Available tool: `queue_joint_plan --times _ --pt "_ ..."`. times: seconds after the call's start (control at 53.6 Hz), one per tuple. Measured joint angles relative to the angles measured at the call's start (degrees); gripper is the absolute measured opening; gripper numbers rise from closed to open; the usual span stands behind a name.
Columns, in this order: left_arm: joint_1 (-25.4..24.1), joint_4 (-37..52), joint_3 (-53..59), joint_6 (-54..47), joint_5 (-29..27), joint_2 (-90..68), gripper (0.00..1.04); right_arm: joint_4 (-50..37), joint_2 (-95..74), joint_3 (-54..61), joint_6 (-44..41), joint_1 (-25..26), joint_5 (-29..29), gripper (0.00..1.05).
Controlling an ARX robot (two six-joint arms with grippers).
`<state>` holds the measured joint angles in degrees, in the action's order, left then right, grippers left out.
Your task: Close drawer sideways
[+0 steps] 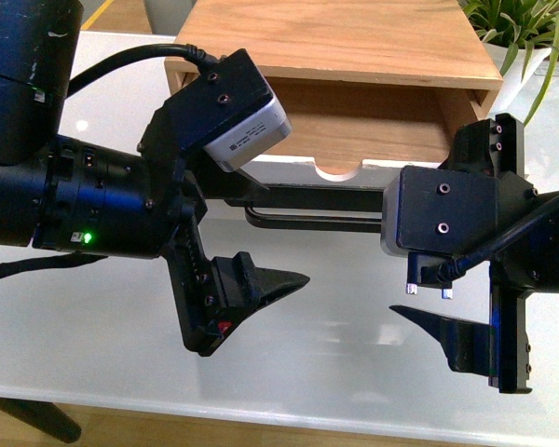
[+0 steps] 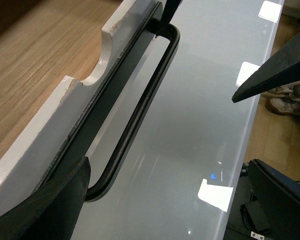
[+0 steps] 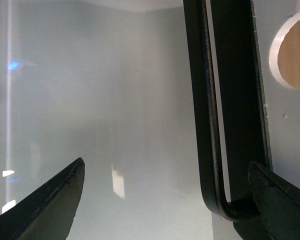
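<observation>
**Drawer (image 1: 354,126) open, straddled by both pincers**

The drawer is pulled out nearward from the wooden cabinet (image 1: 335,37) at the far centre of the desk (image 1: 121,307). Its black bar handle (image 2: 140,112) is laid left to right. The left pincer (image 2: 159,130) and right pincer (image 3: 166,162) are spread wide, nothing grasped; the bar is straddled at both ends. Neither arm is judged nearer; a push to the far side is called for.

No legible text, wrist camera label (image 1: 245,140) too small

Black left pincer (image 2: 160,131), green light (image 1: 87,237), apparently grey-white camera housing (image 1: 247,135).
</observation>
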<state>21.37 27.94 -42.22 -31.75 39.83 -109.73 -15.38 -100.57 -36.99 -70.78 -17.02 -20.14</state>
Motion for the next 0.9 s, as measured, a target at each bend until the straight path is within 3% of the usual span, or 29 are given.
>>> queue_joint_plan --times 0.896 --pt "1.77 -6.14 -8.70 -2.99 -1.25 -7.02 0.96 0.83 -7.32 -5.99 -0.02 -1.75 1.11 0.96"
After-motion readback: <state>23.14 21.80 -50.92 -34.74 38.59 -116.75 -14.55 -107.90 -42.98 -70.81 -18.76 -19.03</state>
